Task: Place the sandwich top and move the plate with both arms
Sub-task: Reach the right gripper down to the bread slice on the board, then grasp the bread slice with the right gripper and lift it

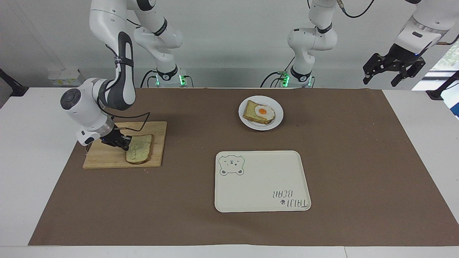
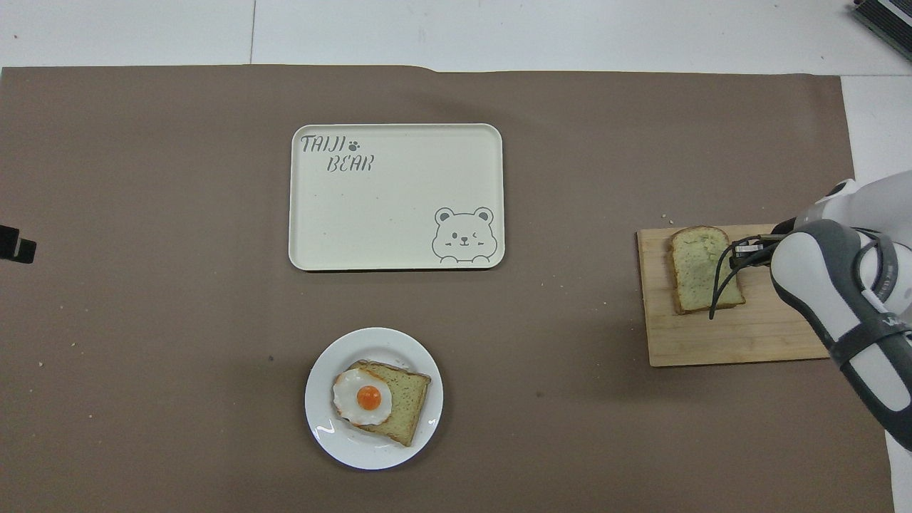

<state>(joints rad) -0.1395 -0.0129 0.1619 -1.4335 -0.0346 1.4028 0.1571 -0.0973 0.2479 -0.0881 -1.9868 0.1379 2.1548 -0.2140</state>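
Sandwich top lies on the cutting board — right gripper at its nine-o'clock edge in the facing view, apparently clamped on the crust for a lift. Left gripper waits apart, raised past the table's end — the plate comes later.

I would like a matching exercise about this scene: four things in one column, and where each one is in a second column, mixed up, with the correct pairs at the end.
Things:
1. sandwich top
2. toast with fried egg
3. tray
4. left gripper

Places:
A. on the plate
B. raised above the left arm's end of the table
C. on the wooden board, with the right gripper at its edge
D. on the brown mat, farther from the robots than the plate

Pairs: 1-C, 2-A, 3-D, 4-B
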